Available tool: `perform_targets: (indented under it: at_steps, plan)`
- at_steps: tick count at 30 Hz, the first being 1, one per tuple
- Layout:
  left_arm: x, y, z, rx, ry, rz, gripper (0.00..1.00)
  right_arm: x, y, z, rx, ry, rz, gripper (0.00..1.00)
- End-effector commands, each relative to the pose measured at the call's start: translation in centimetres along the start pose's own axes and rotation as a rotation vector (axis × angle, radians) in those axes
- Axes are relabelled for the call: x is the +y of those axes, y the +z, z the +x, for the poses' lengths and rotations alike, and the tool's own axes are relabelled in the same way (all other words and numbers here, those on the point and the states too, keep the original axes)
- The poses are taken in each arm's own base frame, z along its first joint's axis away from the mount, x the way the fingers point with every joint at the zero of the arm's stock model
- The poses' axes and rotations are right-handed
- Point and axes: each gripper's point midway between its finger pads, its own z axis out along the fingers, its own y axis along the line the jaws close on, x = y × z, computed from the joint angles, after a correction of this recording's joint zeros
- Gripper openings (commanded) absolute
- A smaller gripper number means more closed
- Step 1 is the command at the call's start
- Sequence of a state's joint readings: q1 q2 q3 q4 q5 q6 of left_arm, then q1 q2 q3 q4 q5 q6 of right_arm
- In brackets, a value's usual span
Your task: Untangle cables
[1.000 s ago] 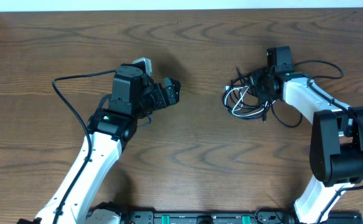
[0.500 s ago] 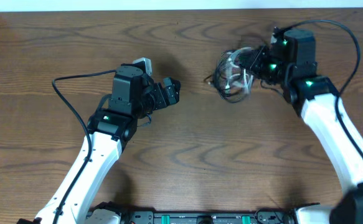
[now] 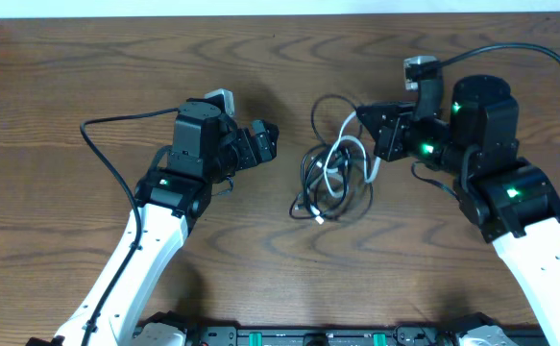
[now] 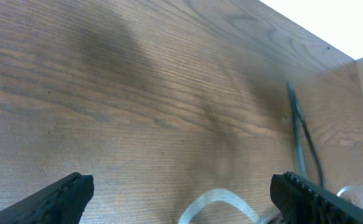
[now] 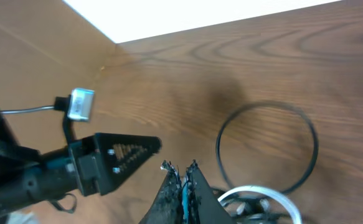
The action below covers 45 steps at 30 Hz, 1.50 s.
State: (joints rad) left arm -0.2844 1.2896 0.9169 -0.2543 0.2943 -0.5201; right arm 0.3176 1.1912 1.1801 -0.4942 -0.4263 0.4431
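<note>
My left pincer (image 3: 263,139) stands spread wide, its two fingers (image 4: 56,199) far apart over the tabletop (image 3: 260,58). My right pincer (image 3: 360,113) is pressed together, tip against tip.

The cables (image 3: 329,171) hang in one tangle in the air between my two pincers, just beside the right one and a little apart from the left. Black strands of the tangle run right up to the right pincer's tips. I cannot tell which strand is nipped there.

Just beyond those tips one black cable (image 5: 265,104) makes a round loop in the air above the wood. The white cable (image 3: 340,154) winds through the black ones, low beside the right pincer, and one of its ends trails out of the tangle on the side away from the tips.

Seen from the left pincer, a pale, blurred loop of the white cable shows just ahead, low between the spread fingers. A dark strand runs past the finger on the far side.
</note>
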Motion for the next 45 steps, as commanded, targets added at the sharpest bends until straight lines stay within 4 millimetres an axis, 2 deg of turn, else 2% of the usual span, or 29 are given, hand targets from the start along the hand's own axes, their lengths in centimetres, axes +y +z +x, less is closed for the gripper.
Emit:
perform_targets:
  at_steps: [1,5,8,10,12,14,15,17,19,22,26,32,39,40,41,45]
  plan:
    - [-0.8,-0.2,-0.7,-0.011,0.016,0.021,0.97,-3.4,-0.6,-0.1,-0.031,-0.022,0.195,0.01]
    - [-0.8,-0.2,-0.7,-0.011,0.016,0.021,0.97,-6.3,0.4,2.7,0.085,0.023,0.303,0.01]
    - [-0.8,-0.2,-0.7,-0.011,0.016,0.021,0.97,-9.1,1.8,5.8,0.222,0.068,0.393,0.01]
    - [-0.8,-0.2,-0.7,-0.010,0.016,0.021,0.97,-9.9,2.7,6.9,0.270,0.085,0.407,0.05]
    - [-0.8,-0.2,-0.7,-0.011,0.016,0.021,0.97,-9.9,3.5,7.8,0.315,0.104,0.383,0.13]
    - [-0.8,-0.2,-0.7,-0.011,0.016,0.021,0.97,-9.3,4.2,8.9,0.367,0.131,0.330,0.30]
    - [-0.8,-0.2,-0.7,-0.011,0.016,0.021,0.97,-9.2,4.4,9.4,0.391,0.144,0.314,0.34]
    - [-0.8,-0.2,-0.7,-0.011,0.016,0.021,0.97,-9.5,4.4,10.7,0.444,0.175,0.326,0.42]
    - [-0.8,-0.2,-0.7,-0.011,0.016,0.021,0.97,-10.1,4.1,12.3,0.509,0.202,0.357,0.56]
    - [-0.8,-0.2,-0.7,-0.010,0.016,0.021,0.97,-11.3,4.0,14.6,0.616,0.194,0.402,0.65]
    - [-0.8,-0.2,-0.7,-0.011,0.016,0.021,0.97,-12.4,4.5,16.7,0.723,0.112,0.392,0.70]
    - [-0.8,-0.2,-0.7,-0.011,0.016,0.021,0.97,-14.8,6.2,19.5,0.824,0.101,0.459,0.72]
    - [-0.8,-0.2,-0.7,-0.010,0.016,0.021,0.97,-16.2,7.8,23.8,0.965,0.112,0.482,0.75]
    - [-0.8,-0.2,-0.7,-0.011,0.016,0.021,0.97,-16.2,8.0,24.5,0.987,0.109,0.485,0.78]
    - [-0.8,-0.2,-0.7,-0.011,0.016,0.021,0.97,-16.2,8.2,25.1,1.002,0.119,0.496,0.87]
    - [-0.8,-0.2,-0.7,-0.011,0.016,0.021,0.97,-17.6,7.9,26.5,1.011,0.179,0.657,0.85]
